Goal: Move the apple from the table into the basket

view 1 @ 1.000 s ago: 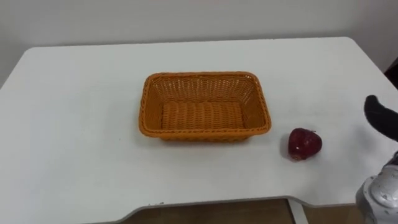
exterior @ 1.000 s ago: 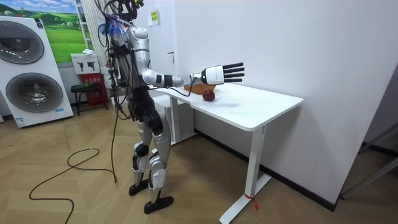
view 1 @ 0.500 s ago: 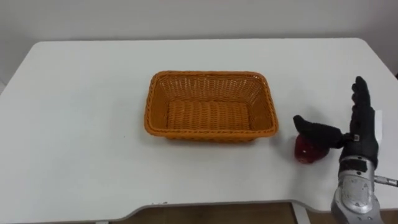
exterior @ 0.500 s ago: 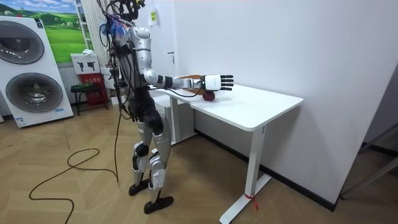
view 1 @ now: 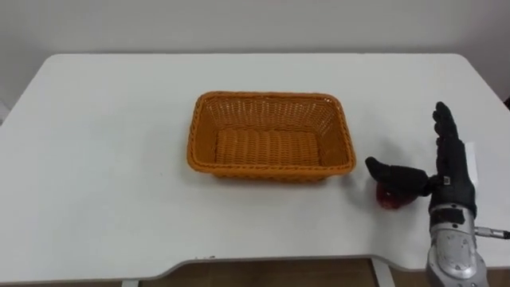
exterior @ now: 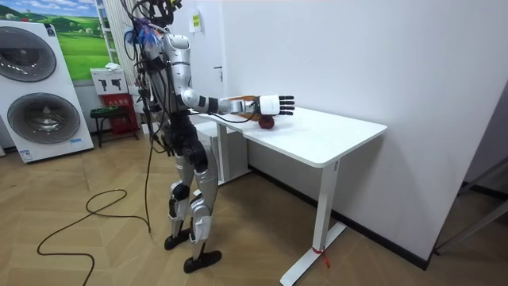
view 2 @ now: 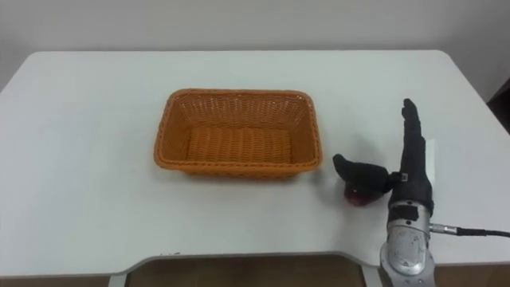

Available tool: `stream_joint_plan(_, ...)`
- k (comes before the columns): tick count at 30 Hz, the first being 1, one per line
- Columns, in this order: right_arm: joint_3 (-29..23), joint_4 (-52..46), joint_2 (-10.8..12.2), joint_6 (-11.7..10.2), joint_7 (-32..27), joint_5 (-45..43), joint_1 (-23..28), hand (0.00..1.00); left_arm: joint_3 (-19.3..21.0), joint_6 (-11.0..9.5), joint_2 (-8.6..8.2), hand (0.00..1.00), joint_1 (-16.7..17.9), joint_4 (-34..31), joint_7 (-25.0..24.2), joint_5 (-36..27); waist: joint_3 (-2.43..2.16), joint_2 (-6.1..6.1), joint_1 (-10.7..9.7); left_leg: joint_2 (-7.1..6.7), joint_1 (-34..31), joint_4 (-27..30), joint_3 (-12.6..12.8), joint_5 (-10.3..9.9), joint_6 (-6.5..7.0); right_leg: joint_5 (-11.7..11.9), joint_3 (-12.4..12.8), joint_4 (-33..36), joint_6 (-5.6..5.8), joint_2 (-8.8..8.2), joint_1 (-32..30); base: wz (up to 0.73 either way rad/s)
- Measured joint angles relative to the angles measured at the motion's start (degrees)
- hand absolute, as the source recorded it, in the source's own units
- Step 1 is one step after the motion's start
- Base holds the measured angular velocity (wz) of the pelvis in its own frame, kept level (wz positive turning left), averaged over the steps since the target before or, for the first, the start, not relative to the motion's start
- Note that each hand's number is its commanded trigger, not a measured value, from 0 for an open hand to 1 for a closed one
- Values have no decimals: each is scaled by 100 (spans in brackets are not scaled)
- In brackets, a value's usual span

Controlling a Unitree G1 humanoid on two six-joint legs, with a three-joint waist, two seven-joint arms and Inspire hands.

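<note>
A red apple is seen lying on the white table, just beside the right end of an orange wicker basket, which holds nothing. The right hand is held at the apple's right side with its fingers stretched straight and its thumb spread across the top of the fruit. Nothing is gripped, and whether the thumb touches the skin cannot be told. In the room view the robot is shown standing at the table's edge with this arm reached out over it. The grasp is judged not yet made, and the main risk lies in the closing. The apple is round and smooth, and should the fingers be curled before the palm is brought against it, it could be nudged and rolled toward the basket wall or the near table edge. A pinch made too high could let it slip out during the lift.
</note>
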Motion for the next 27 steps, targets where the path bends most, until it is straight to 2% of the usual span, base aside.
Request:
stream_joint_plan(9,161,62,55,0,165,-13,317,0,0,26,-1,0,37,63,11,-1,-11,-3,-5,0,0,10,-8,0,0,8,-25,-36,0,-7,22,0)
stream_joint_plan(13,161,462,90,-2,249,-261,478,0,1,26,-2,0,-19,61,26,-11,-18,-9,-12,2,-7,15,-7,0,0,19,-34,-43,0,-10,25,0)
stream_joint_plan(15,161,457,91,-10,285,-324,474,0,2,26,1,0,-40,61,44,-11,-31,-9,-23,2,-7,16,-7,0,0,21,-36,-42,1,-10,27,0)
stream_joint_plan(23,128,673,102,-62,395,-412,467,0,2,6,0,0,-190,39,141,-20,-21,-55,-42,3,57,4,-66,0,0,69,-112,-186,7,0,185,4)
stream_joint_plan(24,122,680,102,-71,405,-412,467,55,4,5,0,0,-196,39,153,-19,-21,-55,-42,4,57,1,-76,0,0,78,-118,-196,7,2,192,4)
stream_joint_plan(25,121,694,101,-79,408,-412,465,80,3,4,0,0,-198,38,168,-19,-21,-55,-42,4,58,1,-80,0,1,78,-122,-196,7,3,194,0)
stream_joint_plan(26,121,790,101,-136,413,-423,451,100,4,1,1,0,-198,34,176,-16,-20,-56,-41,4,66,-2,-98,0,1,78,-124,-195,7,3,201,0)
stream_joint_plan(27,119,866,101,-178,413,-435,441,100,4,0,1,0,-194,27,176,-8,-20,-59,-44,3,74,-3,-103,0,1,78,-126,-194,7,3,207,0)
